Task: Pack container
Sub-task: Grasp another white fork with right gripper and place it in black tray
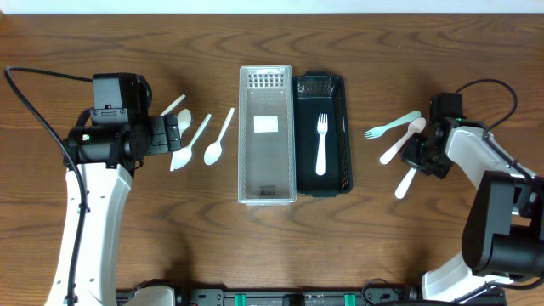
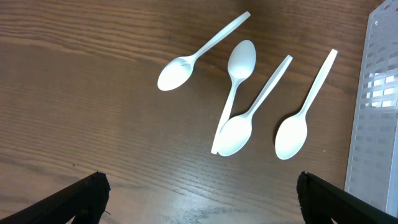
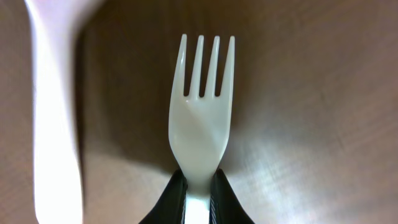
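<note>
A white tray (image 1: 266, 136) and a dark tray (image 1: 321, 136) stand side by side at mid-table. One white fork (image 1: 321, 143) lies in the dark tray. My right gripper (image 3: 200, 186) is shut on a white fork (image 3: 202, 112) low over the table, and another white utensil (image 3: 56, 124) lies beside it. In the overhead view this gripper (image 1: 422, 155) sits by a pale green fork (image 1: 393, 127) and a white spoon (image 1: 402, 142). My left gripper (image 2: 202, 186) is open and empty, just short of several white spoons (image 2: 239, 134); it also shows in the overhead view (image 1: 174, 132).
The spoons (image 1: 197, 143) lie spread on the wood left of the white tray, whose wall shows at the right edge of the left wrist view (image 2: 376, 112). The white tray holds only a white label.
</note>
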You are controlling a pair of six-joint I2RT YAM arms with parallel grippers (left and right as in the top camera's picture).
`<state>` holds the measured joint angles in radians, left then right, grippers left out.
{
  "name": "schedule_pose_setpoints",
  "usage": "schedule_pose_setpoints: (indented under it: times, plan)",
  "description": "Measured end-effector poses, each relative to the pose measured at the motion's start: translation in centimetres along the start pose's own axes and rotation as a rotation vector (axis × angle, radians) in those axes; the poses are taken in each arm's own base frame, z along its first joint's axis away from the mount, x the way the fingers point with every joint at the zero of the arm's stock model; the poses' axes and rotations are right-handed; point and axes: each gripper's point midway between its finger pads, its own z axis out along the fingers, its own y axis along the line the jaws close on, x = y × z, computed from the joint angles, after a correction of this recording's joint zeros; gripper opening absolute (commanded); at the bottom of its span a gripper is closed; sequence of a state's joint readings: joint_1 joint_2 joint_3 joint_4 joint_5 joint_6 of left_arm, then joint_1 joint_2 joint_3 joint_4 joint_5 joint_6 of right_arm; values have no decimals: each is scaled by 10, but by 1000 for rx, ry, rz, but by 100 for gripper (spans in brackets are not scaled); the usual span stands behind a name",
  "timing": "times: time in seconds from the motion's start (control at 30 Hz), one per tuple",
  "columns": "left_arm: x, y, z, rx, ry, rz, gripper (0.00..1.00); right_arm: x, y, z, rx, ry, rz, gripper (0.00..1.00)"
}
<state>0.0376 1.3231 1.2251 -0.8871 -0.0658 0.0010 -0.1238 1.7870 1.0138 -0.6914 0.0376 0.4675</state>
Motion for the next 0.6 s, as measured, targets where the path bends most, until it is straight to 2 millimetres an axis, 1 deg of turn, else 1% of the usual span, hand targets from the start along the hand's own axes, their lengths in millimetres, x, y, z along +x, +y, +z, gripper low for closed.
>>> schedule_pose_setpoints:
  times: [0.03,0.1,0.13,0.2,0.23,0.3,0.33,0.4,0.47,0.5,0.53,0.6]
  plan:
    - [0,0,0,0,0,0,98,3,-1,-3,6,15,-2,1]
    - [0,0,0,0,0,0,98,3,1,-19,5,16,-10,1]
    - [0,0,0,0,0,0,98,0,5,-30,-6,0,-17,1]
    - [0,0,0,0,0,0,98,-14,24,-64,-65,-79,-50,2]
    - [0,0,0,0,0,0,98,-23,40,-89,-118,-145,-81,2]
    - [0,0,0,0,0,0,98,-33,72,-137,-232,-269,-147,2]
    - [0,0,0,0,0,0,98,-33,90,-162,-295,-333,-189,2]
    - [0,0,0,0,0,0,98,-21,120,-195,-389,-402,-271,2]
    - [0,0,0,0,0,0,98,-3,143,-208,-446,-417,-344,1]
    - [0,0,0,0,0,0,98,8,155,-209,-467,-406,-384,1]
    - [0,0,0,0,0,0,98,15,163,-206,-473,-395,-409,2]
    - [0,0,0,0,0,0,98,35,180,-188,-467,-345,-465,3]
